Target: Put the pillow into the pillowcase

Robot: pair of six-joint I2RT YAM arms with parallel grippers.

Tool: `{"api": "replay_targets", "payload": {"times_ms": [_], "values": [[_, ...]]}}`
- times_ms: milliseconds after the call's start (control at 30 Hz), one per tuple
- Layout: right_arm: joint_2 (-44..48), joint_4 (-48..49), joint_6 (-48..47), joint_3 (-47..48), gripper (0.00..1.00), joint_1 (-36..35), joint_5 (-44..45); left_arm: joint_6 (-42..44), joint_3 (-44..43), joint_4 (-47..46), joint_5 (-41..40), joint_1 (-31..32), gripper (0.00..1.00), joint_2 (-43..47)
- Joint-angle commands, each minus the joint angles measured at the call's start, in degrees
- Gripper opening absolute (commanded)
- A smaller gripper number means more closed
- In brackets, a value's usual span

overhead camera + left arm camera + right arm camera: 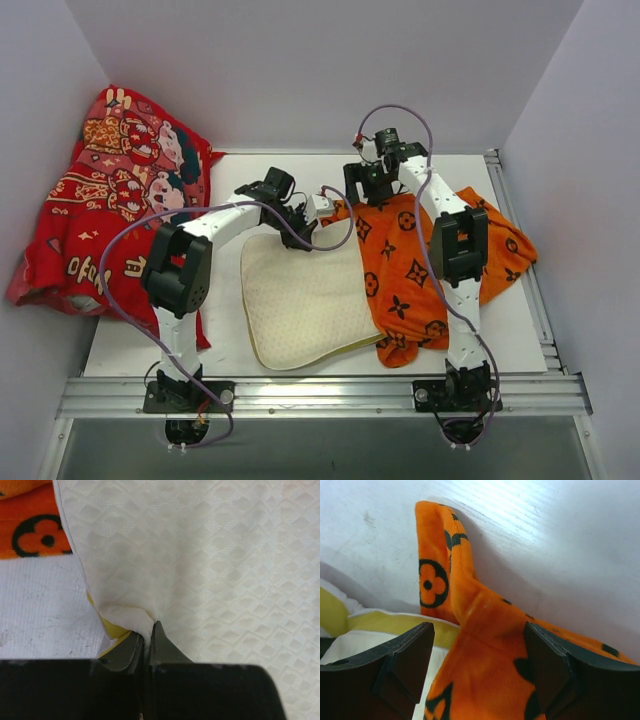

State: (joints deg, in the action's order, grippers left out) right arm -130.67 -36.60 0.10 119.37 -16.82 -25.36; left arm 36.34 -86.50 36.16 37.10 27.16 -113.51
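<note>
- White counter (pixel 225 350) boxed in by pale lilac walls
- One pillow (pixel 300 300), one pillowcase (pixel 400 290), one red cartoon-printed cloth (pixel 110 200)
- Pillow cream, diamond-quilted, yellow-green side band; lies flat mid-counter; orange, black-flowered pillowcase overlaps its right edge; cloth to its left
- Left claw (pixel 149 630) pinched on the pillow's far edge; right claw (pixel 477 630) open astride a pillowcase fold

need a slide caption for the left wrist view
The left fingers pinch a corner of the cream pillow; the orange pillowcase shows at upper left.
</note>
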Motion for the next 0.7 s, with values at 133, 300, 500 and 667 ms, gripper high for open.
{"api": "replay_targets", "payload": {"times_ms": [133, 300, 500, 667], "values": [[0.95, 1.00, -3.43, -1.86, 0.69, -2.43, 0.49, 3.12, -1.30, -2.15, 2.36, 0.26, 0.00, 3.21], [-1.16, 0.74, -4.32, -1.51, 0.17, -4.80, 1.02, 2.51, -1.04, -5.40, 2.45, 1.40, 0.00, 3.65], [1.46, 0.30, 2.84, 0.15, 0.00, -6.03, -5.46, -0.72, 0.19, -11.70, 2.71, 3.08, 0.00, 5.14], [11.29, 14.65, 23.25, -5.89, 0.00, -8.57, -20.13, -6.53, 0.72, -20.42, 7.45, 5.54, 0.00, 9.01]]}}
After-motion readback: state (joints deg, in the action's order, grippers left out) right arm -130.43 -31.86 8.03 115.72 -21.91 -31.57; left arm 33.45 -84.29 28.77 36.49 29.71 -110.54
